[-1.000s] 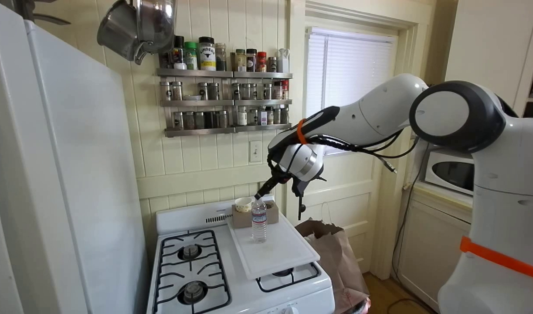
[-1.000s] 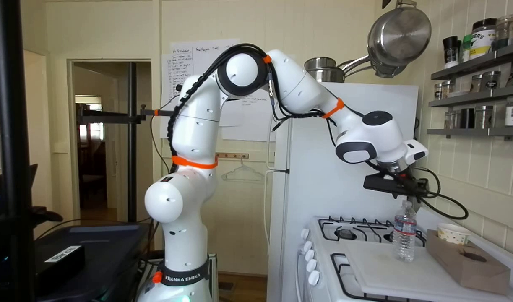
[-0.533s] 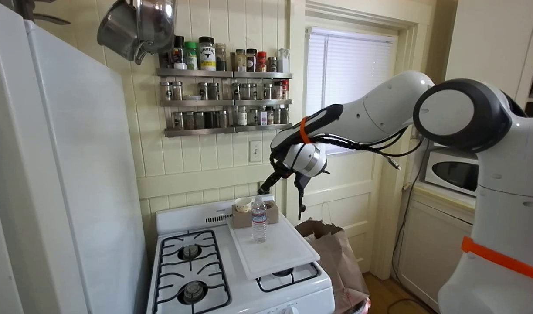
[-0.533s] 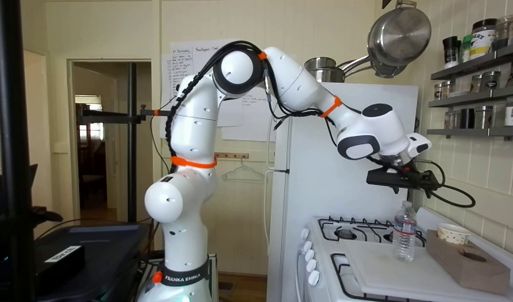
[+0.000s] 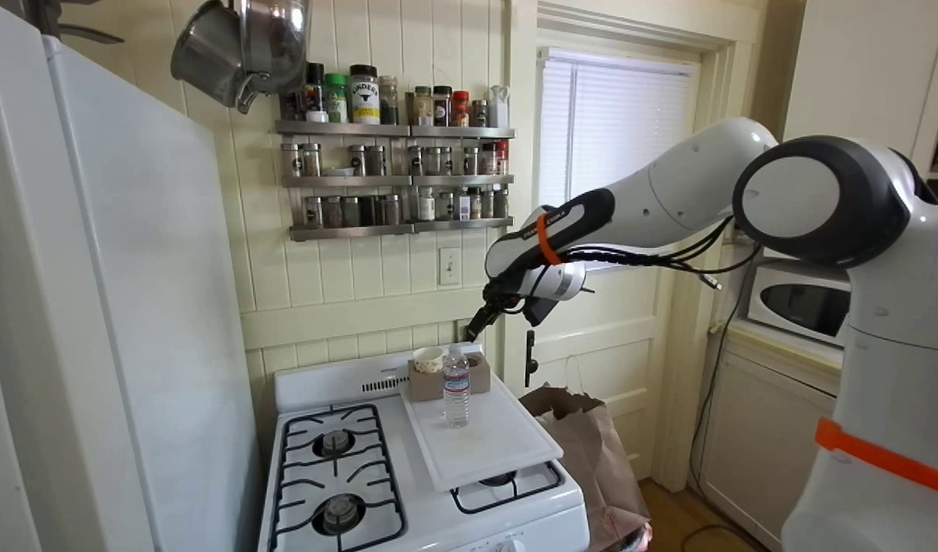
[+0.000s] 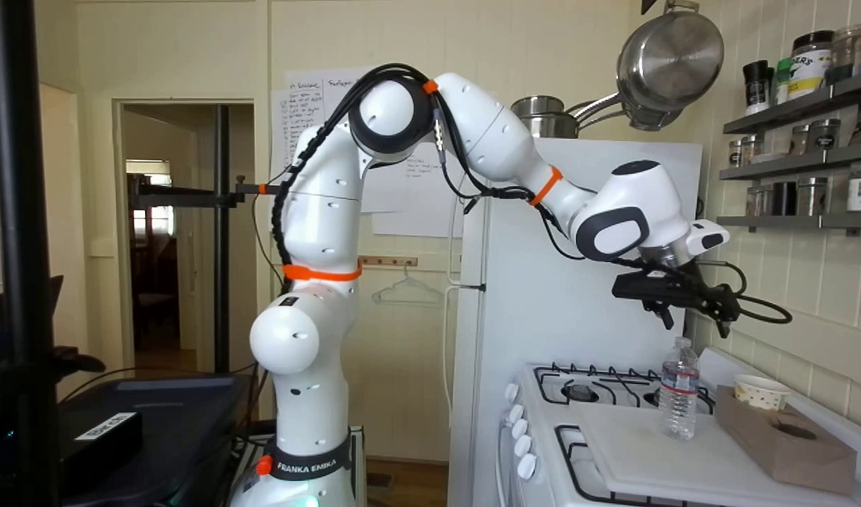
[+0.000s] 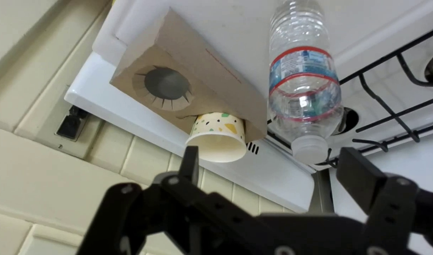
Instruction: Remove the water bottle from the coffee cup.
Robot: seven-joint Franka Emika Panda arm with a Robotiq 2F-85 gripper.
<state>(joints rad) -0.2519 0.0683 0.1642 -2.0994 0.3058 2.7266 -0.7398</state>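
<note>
Treat bottle (image 7: 306, 86), upper right of wrist view, as likely light, slick, easily dented | Pinch label (image 7: 303, 65) gently | In wide-spread gripper (image 7: 273, 166): nothing

Recognizable as a kitchen by the white gas stove (image 5: 419, 498) with its black grates (image 5: 335, 463), the tall white refrigerator (image 6: 543, 282), spice jars (image 5: 375, 161) lined up on metal shelves (image 5: 348, 182), shiny pans (image 6: 669, 60) up high and, partly hidden, probably a microwave (image 5: 802, 307).
</note>
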